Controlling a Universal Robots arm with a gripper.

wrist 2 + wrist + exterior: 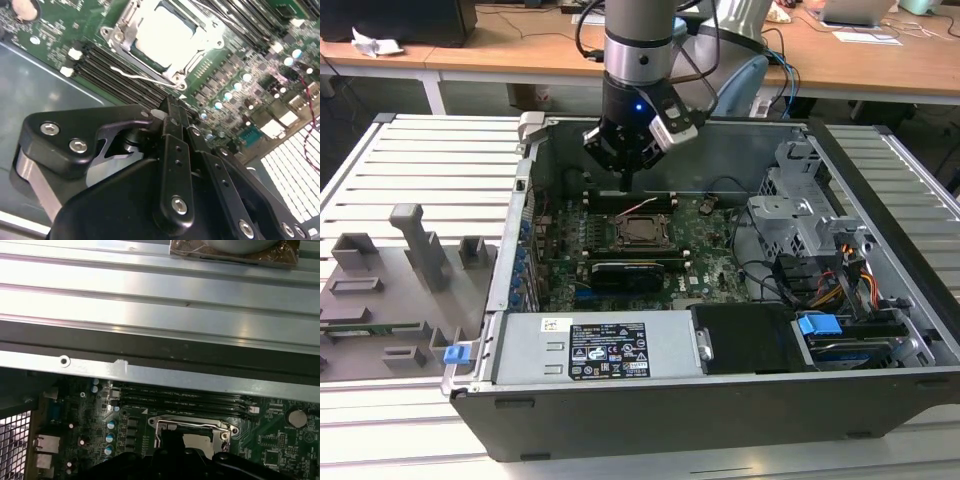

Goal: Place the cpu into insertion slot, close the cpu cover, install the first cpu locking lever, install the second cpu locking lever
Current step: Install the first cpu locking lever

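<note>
The cpu shows its silvery top inside the insertion slot on the green motherboard. The cpu cover lies flat around it as a metal frame. A thin wire locking lever sticks out loose beside the socket, over the memory slots. My gripper hangs above the board just behind the socket, not touching it. Its fingers meet at the tip with nothing between them. In the first wrist view the gripper's black body hides the near part of the slot.
The open case wall and rear panel stand close around the arm. A black expansion card lies in front of the socket. The drive cage and cables sit on the exterior view's right, the power supply in front. A grey fixture sits outside.
</note>
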